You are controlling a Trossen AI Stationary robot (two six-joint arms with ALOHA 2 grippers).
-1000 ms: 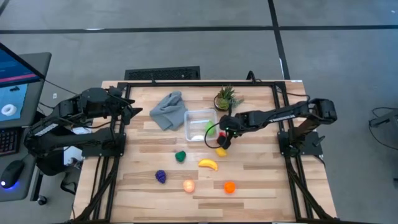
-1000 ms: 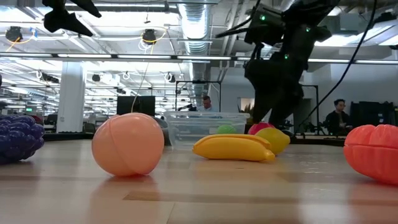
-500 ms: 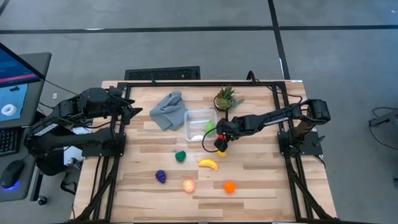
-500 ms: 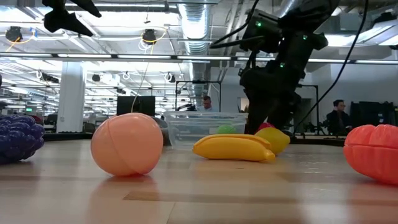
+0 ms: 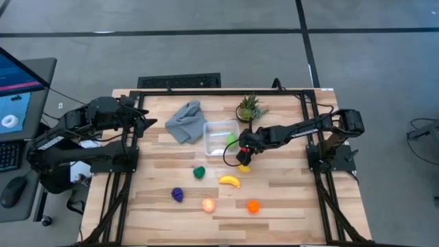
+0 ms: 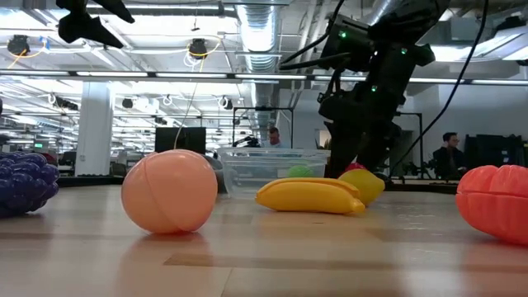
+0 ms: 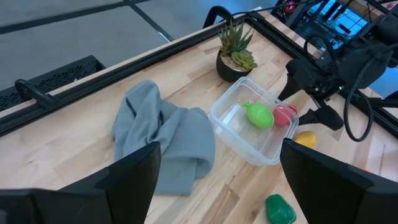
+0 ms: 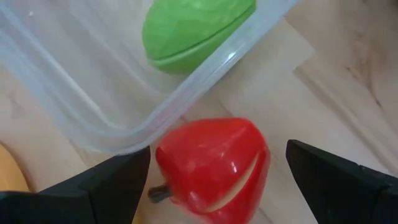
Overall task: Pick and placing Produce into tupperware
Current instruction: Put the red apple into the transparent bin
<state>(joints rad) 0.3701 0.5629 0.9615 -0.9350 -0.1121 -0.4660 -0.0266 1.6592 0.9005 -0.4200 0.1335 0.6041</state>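
Nearest to the low camera lie the peach fruit (image 6: 169, 191), the purple one (image 6: 25, 184) and the orange one (image 6: 493, 200); behind them the banana (image 6: 308, 196), then the yellow fruit (image 6: 363, 183) w/ the red fruit (image 8: 211, 163) just behind it.

Right gripper (image 5: 243, 152) hangs low over the red fruit, jaws wide open, nothing held. In the right wrist view the red piece sits between the two fingers, centred, w/ its stem end toward one finger and its body toward the other. It lies on the wood outside the tupperware (image 7: 231, 122), touching or nearly touching its corner wall. I judge the closing must avoid that wall, since one finger stands very near it.

Inside the tupperware is already a light green fruit (image 7: 259, 115). Dark green piece (image 5: 199, 172) waits on the table near the middle.

Farthest: the left gripper (image 5: 142, 118), parked at the left edge beyond the grey cloth (image 5: 185, 121), jaws apart, empty. The right arm is much nearer, so this pick is its job.
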